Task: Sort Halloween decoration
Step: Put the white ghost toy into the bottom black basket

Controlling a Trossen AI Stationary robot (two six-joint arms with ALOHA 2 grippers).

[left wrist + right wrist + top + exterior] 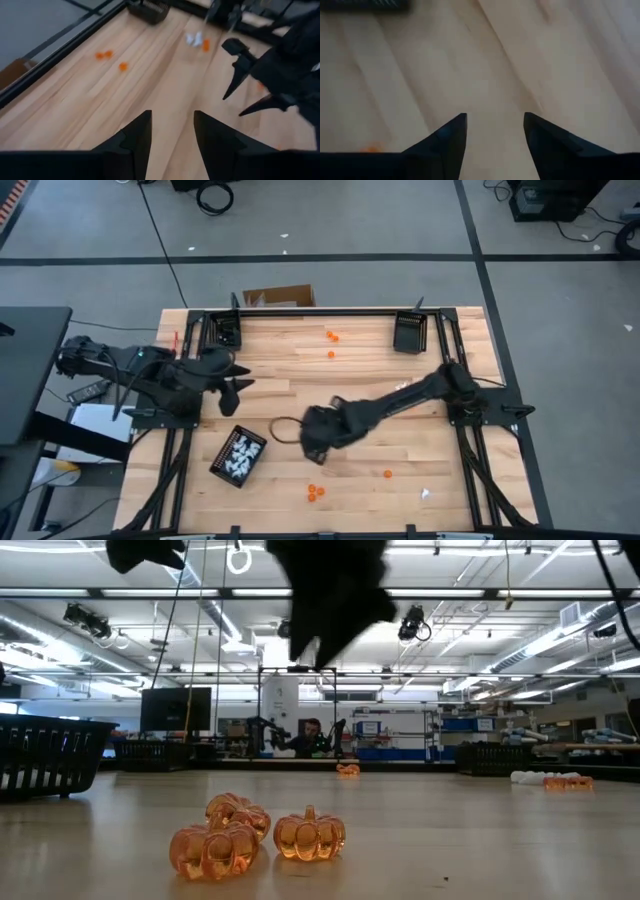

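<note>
Closest to the low camera, three clear orange pumpkin trinkets [256, 836] sit bunched together on the wooden surface [370, 395]; from overhead the same cluster [316, 492] shows at the lower centre of the frame. A single orange piece [387, 474] lies a little to its right, and something small and white [425, 493] sits further right, near the lower edge. To the lower left of centre, a black tray [238, 456] lies at an angle with white trinkets [238, 458] inside.

Above the middle of the surface the right gripper [318, 442] hangs over bare wood, its fingers [451, 137] apart with nothing between them. The left gripper [238, 388] moves at the left side, fingers [137, 135] also apart and empty.

Further back, three more orange pieces [331, 341] rest at upper centre. Two more black trays stand at the far edge, one upper left [227, 332], one upper right [408, 333].
</note>
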